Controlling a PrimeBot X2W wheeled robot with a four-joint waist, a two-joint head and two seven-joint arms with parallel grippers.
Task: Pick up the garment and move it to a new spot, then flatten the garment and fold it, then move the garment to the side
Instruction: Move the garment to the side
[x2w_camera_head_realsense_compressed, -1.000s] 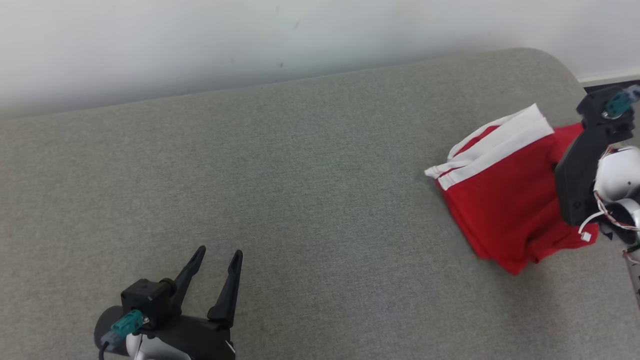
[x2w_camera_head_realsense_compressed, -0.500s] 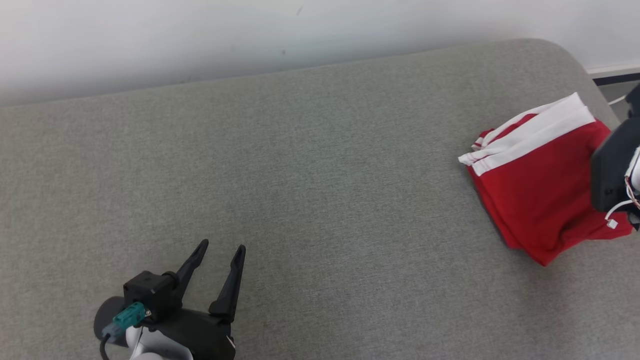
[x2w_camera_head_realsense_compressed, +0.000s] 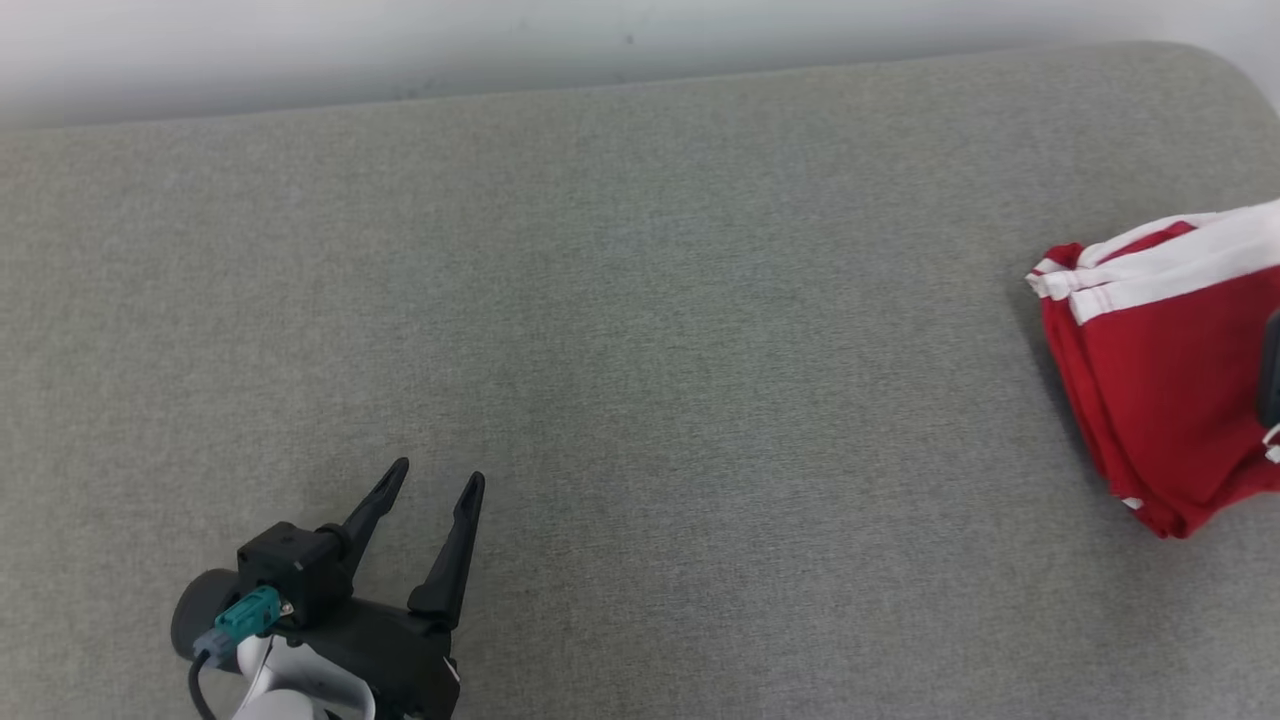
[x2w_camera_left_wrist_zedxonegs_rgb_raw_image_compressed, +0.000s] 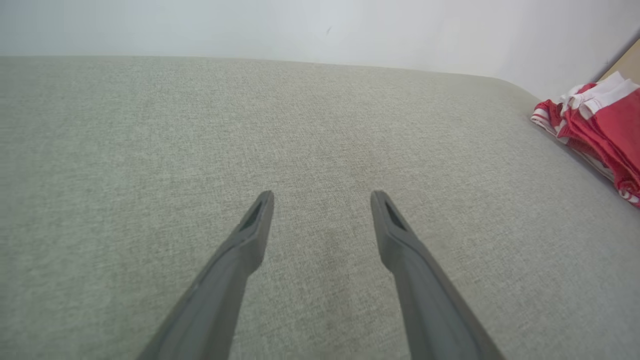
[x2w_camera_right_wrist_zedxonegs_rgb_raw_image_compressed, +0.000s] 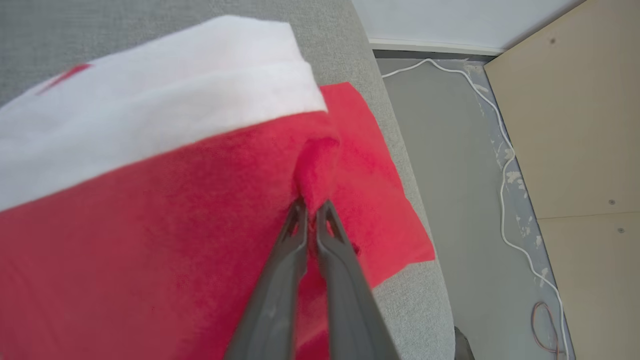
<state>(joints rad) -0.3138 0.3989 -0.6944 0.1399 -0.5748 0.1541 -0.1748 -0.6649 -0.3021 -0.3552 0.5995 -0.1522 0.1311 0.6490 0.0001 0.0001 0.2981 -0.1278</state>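
The garment (x2w_camera_head_realsense_compressed: 1170, 390), red with white bands, lies folded at the right end of the grey couch seat, cut off by the head view's right edge. It shows small at the left wrist view's right edge as the garment (x2w_camera_left_wrist_zedxonegs_rgb_raw_image_compressed: 600, 120). My right gripper (x2w_camera_right_wrist_zedxonegs_rgb_raw_image_compressed: 311, 209) is shut on a pinched ridge of the red garment (x2w_camera_right_wrist_zedxonegs_rgb_raw_image_compressed: 150, 210), near the seat's right edge. My left gripper (x2w_camera_head_realsense_compressed: 432, 482) stands open over bare fabric at the lower left, far from the garment; in its own view the left gripper (x2w_camera_left_wrist_zedxonegs_rgb_raw_image_compressed: 322, 200) holds nothing between its fingers.
The grey couch seat (x2w_camera_head_realsense_compressed: 640, 330) runs wide between the two grippers, against a white wall (x2w_camera_head_realsense_compressed: 300, 40). Past the seat's right edge lies grey floor (x2w_camera_right_wrist_zedxonegs_rgb_raw_image_compressed: 450, 165) with a white cable (x2w_camera_right_wrist_zedxonegs_rgb_raw_image_compressed: 505, 165) and a tan board (x2w_camera_right_wrist_zedxonegs_rgb_raw_image_compressed: 575, 125).
The head view has swung left and down, so the garment has slid to its right edge and the right arm has left it. The left gripper stays open.
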